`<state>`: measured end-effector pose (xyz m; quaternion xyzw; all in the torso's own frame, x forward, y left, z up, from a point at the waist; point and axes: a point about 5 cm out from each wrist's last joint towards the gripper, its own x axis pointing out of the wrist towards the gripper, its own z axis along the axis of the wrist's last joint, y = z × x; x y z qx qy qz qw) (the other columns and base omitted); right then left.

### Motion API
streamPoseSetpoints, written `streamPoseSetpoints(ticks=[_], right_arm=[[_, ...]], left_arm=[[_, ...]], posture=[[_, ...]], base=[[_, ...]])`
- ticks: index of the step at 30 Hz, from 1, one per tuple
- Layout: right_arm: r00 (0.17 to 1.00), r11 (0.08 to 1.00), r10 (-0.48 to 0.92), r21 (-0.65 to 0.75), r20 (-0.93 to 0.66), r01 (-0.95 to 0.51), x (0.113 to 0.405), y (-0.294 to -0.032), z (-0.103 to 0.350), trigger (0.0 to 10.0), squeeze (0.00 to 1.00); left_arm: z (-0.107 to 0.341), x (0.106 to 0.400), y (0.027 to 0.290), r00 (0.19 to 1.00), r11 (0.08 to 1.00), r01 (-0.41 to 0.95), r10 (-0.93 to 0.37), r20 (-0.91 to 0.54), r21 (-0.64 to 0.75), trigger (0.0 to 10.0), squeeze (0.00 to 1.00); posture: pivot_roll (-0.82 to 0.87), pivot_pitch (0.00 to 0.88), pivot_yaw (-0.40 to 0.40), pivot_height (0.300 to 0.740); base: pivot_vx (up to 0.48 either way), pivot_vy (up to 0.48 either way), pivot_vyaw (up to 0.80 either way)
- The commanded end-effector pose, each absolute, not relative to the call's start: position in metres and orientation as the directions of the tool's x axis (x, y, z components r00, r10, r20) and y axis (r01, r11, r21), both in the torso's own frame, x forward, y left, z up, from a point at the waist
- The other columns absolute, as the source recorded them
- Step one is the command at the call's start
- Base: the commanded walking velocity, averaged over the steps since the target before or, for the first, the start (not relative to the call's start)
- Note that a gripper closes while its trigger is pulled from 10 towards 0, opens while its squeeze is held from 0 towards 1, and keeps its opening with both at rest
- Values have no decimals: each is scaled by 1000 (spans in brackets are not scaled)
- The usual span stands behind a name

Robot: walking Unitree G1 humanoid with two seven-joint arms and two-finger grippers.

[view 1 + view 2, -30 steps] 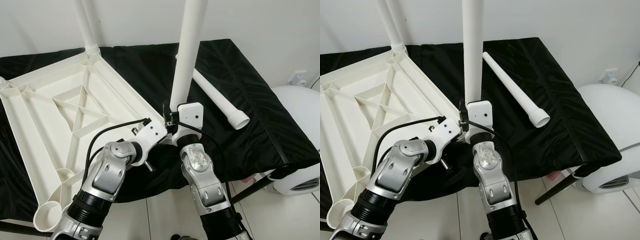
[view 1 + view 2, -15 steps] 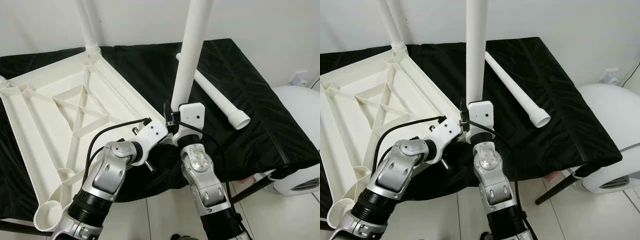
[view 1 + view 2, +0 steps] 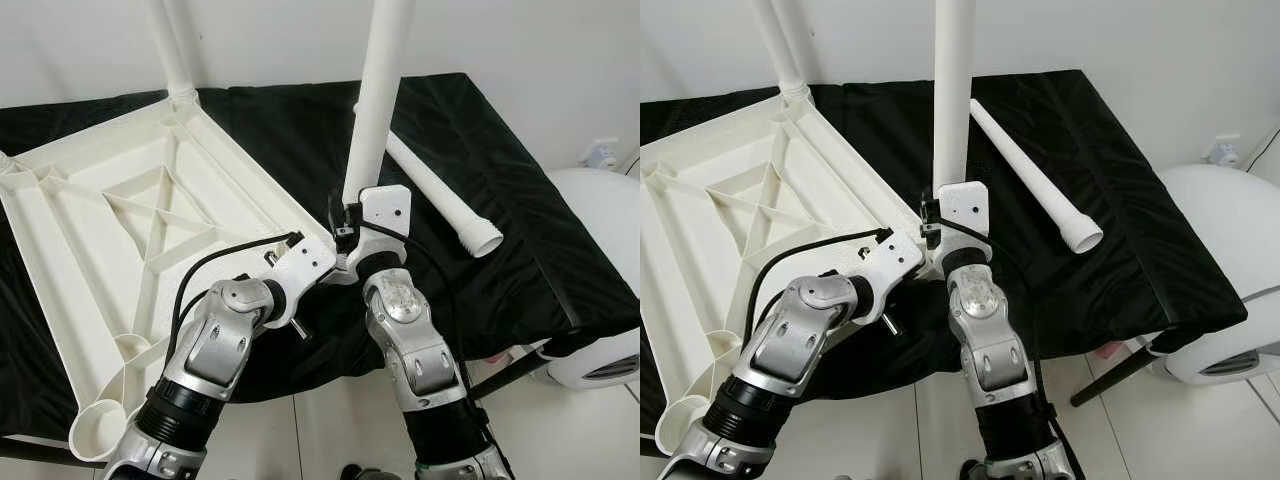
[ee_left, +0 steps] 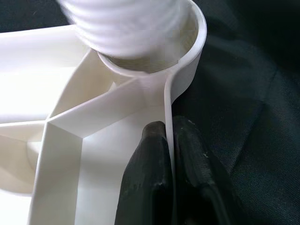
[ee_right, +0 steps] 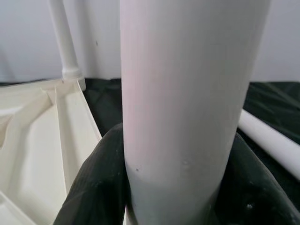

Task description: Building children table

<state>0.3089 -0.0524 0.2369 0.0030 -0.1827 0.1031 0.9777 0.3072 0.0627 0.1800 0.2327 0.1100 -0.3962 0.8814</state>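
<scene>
The upright leg (image 3: 375, 100) is grasped by the right hand (image 5: 173, 187) over the corner socket (image 4: 187, 42) of the inverted tabletop (image 3: 130, 230), whose rim is pinched by the left hand (image 4: 171, 154). Cross-threading is risked if the leg is tilted. A spare leg (image 3: 440, 195) lies near the surface's right edge, with nothing seen in the way.

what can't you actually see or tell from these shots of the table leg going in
- Upright leg: its top is cut off by the edge of both eye views.
- Corner socket: in the eye views the two wrists cover it; in the left wrist view the leg's threaded end is blurred, so how far it is seated cannot be told.
- Right gripper: the leg hides the fingers' tips in the right wrist view.
- Spare leg: part of it is behind the upright leg in the left eye view.
</scene>
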Motion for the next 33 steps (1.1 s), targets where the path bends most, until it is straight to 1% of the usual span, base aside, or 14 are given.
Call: streamPoseSetpoints(ticks=[1, 5, 12, 17, 19, 20, 22, 23, 24, 25, 28, 29, 30, 33], right_arm=[[883, 970, 217, 9, 415, -242, 304, -40, 255, 10000, 0], [878, 968, 224, 5, 424, -249, 302, -40, 258, 10000, 0], [888, 965, 241, 3, 391, -263, 302, -42, 251, 10000, 0], [881, 952, 286, -8, 376, -306, 303, -52, 246, 10000, 0], [867, 929, 351, -11, 353, -371, 306, -67, 242, 10000, 0], [867, 929, 351, -11, 353, -371, 306, -67, 242, 10000, 0], [856, 906, 409, -30, 316, -422, 312, -88, 237, 10000, 0], [856, 906, 409, -30, 316, -422, 312, -88, 237, 10000, 0], [851, 897, 433, -48, 295, -440, 315, -99, 235, 10000, 0], [851, 897, 433, -48, 295, -440, 315, -99, 235, 10000, 0], [843, 875, 483, -107, 237, -471, 326, -133, 235, 10000, 0], [843, 875, 483, -107, 237, -471, 326, -133, 235, 10000, 0], [841, 871, 491, -114, 228, -477, 328, -141, 236, 10000, 0], [826, 854, 519, -118, 219, -506, 330, -147, 238, 10000, 0]], left_arm=[[174, 304, 54, 677, 599, 736, -648, -349, 315, 10000, 0], [174, 303, 54, 676, 597, 737, -649, -349, 316, 10000, 0], [175, 303, 53, 675, 596, 738, -651, -348, 316, 10000, 0], [175, 303, 54, 676, 597, 737, -649, -349, 317, 10000, 0], [174, 303, 55, 677, 598, 736, -647, -351, 318, 10000, 0], [174, 303, 55, 677, 598, 736, -647, -351, 318, 10000, 0], [172, 300, 57, 666, 584, 746, -652, -361, 322, 10000, 0], [172, 300, 57, 666, 584, 746, -652, -361, 322, 10000, 0], [170, 298, 57, 658, 572, 753, -657, -368, 325, 10000, 0], [170, 298, 57, 658, 572, 753, -657, -368, 325, 10000, 0], [163, 293, 62, 636, 537, 771, -660, -399, 342, 10000, 0], [163, 293, 62, 636, 537, 771, -660, -399, 342, 10000, 0], [161, 292, 64, 632, 529, 775, -658, -409, 346, 10000, 0], [158, 290, 66, 626, 519, 779, -658, -418, 352, 10000, 0]], posture=[[-64, 186, 3, 740], [-66, 185, 3, 740], [-66, 185, 3, 740], [-64, 184, 2, 740], [-67, 184, 2, 740], [-67, 184, 2, 740], [-76, 183, 4, 740], [-76, 183, 4, 740], [-79, 182, 5, 740], [-79, 182, 5, 740], [-84, 179, 5, 740], [-84, 179, 5, 740], [-84, 179, 5, 740], [-83, 177, 2, 740]], base=[[0, 0, 0], [0, 0, 0], [0, 0, 0], [0, 0, 0], [0, 0, 0], [0, 0, 0], [0, 0, 0], [0, 0, 0], [0, 0, 0], [0, 0, 0], [0, 0, 0], [0, 0, 0], [0, 0, 0], [0, 0, 0]])
